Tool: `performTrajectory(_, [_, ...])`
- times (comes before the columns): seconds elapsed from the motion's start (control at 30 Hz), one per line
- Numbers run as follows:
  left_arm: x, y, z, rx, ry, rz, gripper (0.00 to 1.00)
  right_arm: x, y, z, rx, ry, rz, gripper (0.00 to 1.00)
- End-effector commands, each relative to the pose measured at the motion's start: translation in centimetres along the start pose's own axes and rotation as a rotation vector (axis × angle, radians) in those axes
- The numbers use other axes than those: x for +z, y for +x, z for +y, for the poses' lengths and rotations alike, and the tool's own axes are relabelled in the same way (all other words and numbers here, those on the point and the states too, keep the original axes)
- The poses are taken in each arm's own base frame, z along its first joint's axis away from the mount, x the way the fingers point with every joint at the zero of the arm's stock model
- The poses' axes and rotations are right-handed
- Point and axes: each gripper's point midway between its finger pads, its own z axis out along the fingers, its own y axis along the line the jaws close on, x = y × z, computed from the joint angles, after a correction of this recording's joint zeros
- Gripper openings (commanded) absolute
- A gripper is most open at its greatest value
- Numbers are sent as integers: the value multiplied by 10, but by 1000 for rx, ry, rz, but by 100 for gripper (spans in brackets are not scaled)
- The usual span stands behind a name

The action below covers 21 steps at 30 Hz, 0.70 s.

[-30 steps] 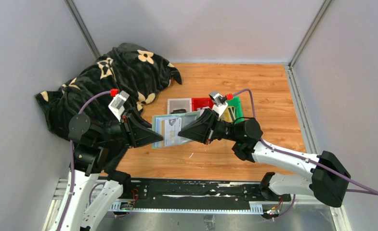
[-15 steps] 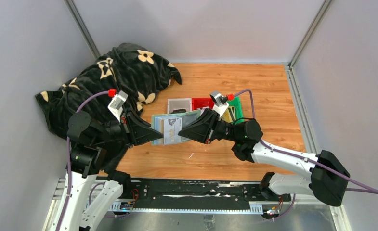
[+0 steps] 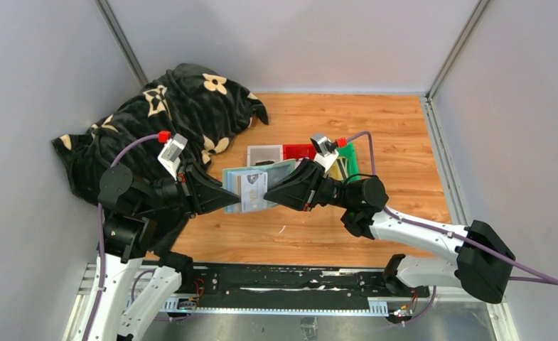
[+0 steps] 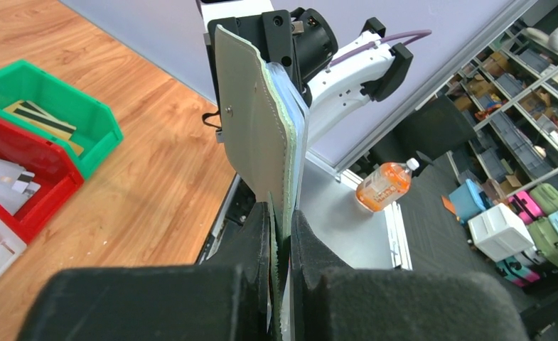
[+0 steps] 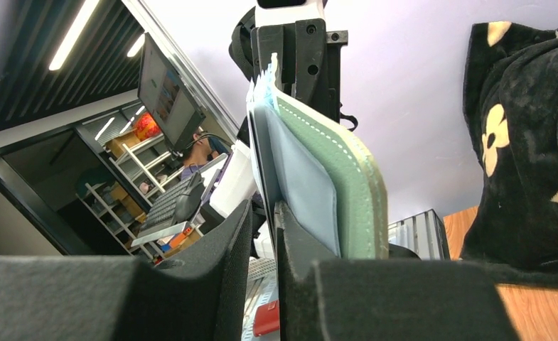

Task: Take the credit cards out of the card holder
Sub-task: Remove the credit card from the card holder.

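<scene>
The left gripper (image 3: 226, 202) pinches the card holder (image 3: 234, 176) by its left edge, holding it above the surface (image 3: 382, 128). The right gripper (image 3: 267, 195) seems to be slightly open around a pale card (image 3: 253, 189) in it. A shallow pinch could slip off, or a tight pocket could drag the holder loose.

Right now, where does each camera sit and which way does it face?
Top external: above and behind, looking down on left arm and right arm, left gripper and right gripper on the card holder.
Left wrist: looks along its fingers at the right arm.
Right wrist: looks along its fingers at the left arm.
Shared: every view shows the card holder.
</scene>
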Motion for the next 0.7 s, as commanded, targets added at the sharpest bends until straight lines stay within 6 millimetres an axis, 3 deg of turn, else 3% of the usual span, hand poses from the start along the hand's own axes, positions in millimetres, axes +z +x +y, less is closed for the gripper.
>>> performTrajectory(0.0, [1,0,2,-19,-10,-1,0,10,-17,43,-56,-147,-41,22])
performTrajectory(0.17, [1,1,3,-20,-13,-1,0,15,-21,45,-62,-157,-45,23])
performTrajectory(0.43, [-1,3,0,-16,-5,2,0,12,-30,42,-51,-138,-86,2])
performTrajectory(0.67, [-1,0,-5,-16,8,-12,0,3,-35,46,-67,-126,-118,6])
